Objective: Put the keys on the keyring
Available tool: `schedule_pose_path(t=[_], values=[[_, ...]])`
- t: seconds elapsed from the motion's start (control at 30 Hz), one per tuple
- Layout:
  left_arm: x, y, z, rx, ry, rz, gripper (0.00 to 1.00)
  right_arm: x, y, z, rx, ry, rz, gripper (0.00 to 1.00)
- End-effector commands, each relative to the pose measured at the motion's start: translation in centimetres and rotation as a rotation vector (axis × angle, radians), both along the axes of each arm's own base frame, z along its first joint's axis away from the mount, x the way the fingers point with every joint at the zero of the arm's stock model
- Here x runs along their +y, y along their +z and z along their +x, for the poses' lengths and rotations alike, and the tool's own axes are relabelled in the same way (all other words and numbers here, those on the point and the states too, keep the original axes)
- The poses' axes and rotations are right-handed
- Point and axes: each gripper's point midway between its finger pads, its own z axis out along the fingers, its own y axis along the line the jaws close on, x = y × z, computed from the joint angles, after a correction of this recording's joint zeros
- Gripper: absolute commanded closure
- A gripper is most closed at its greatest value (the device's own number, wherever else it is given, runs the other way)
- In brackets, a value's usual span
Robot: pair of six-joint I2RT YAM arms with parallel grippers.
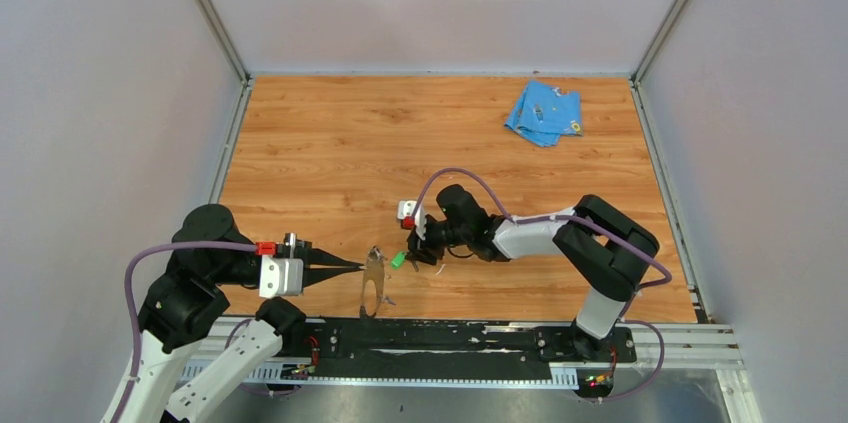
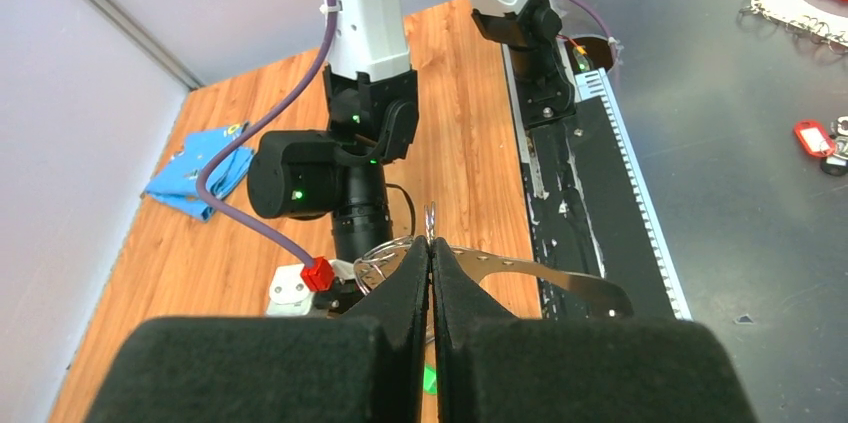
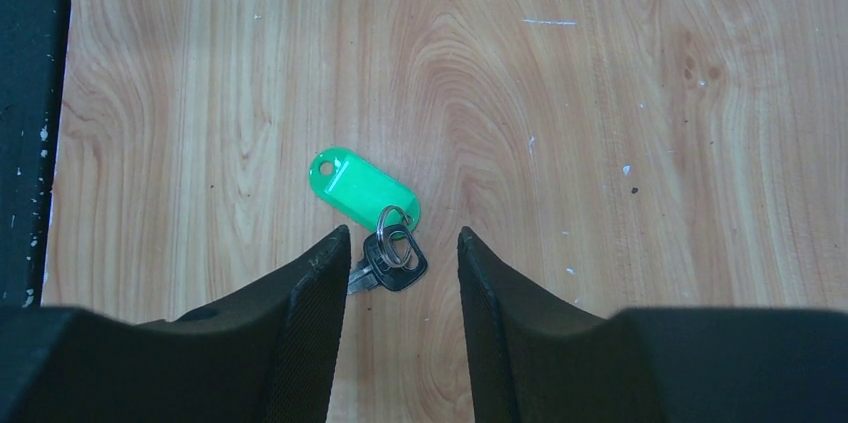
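While L hand [image 2: 431,243] grips keyring [image 2: 520,268] | R hand [image 3: 400,233] half-open round green key [image 3: 360,186] | wood tbl [image 1: 330,143] (grey walls [image 1: 430,3])

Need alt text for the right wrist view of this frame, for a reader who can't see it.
A small dark-headed metal key, joined by a split ring to a green oval plastic tag, lies on the wooden table between the black fingers of the right claw. The fingers stand apart, gripping nothing yet.
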Motion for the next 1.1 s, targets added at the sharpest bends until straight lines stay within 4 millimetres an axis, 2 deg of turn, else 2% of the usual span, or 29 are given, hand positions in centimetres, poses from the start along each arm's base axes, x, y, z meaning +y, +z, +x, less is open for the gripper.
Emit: schedule_pose_path(t=[0.0, 0.5, 0.57, 0.73, 0.8, 0.93, 1.0, 1.07], values=[[0.2, 1.0, -0.6, -0.017, -0.006, -0.019, 1.00, 1.0, 0.1, -0.4, -0.021, 0.055, 0.000, 0.56], [0.3, 1.5, -0.7, -0.031, -0.009, -0.027, 1.00, 0.6, -1.4, -0.7, 0.005, 0.063, -0.058, 0.64], [0.2, 1.5, -0.6, -0.031, -0.007, -0.026, 1.00, 0.7, -1.7, -0.5, 0.009, 0.057, -0.068, 0.69], [0.3, 1.6, -0.7, -0.031, -0.005, -0.026, 1.00, 1.0, -1.5, -0.1, 0.011, 0.042, -0.061, 0.98], [0.3, 1.6, -0.7, -0.029, -0.007, -0.026, 1.00, 1.1, -1.2, -0.1, 0.005, 0.039, -0.049, 1.00], [0.3, 1.4, -0.7, -0.019, -0.008, -0.023, 1.00, 0.9, 0.7, -0.1, -0.012, 0.025, -0.014, 1.00], [0.2, 1.3, -0.8, -0.009, -0.014, -0.022, 1.00, 0.5, 2.9, -0.4, -0.029, 0.013, 0.021, 1.00], [0.1, 1.0, -1.0, 0.013, -0.031, -0.017, 1.00, -0.1, 6.6, -0.7, -0.086, -0.010, 0.075, 1.00]])
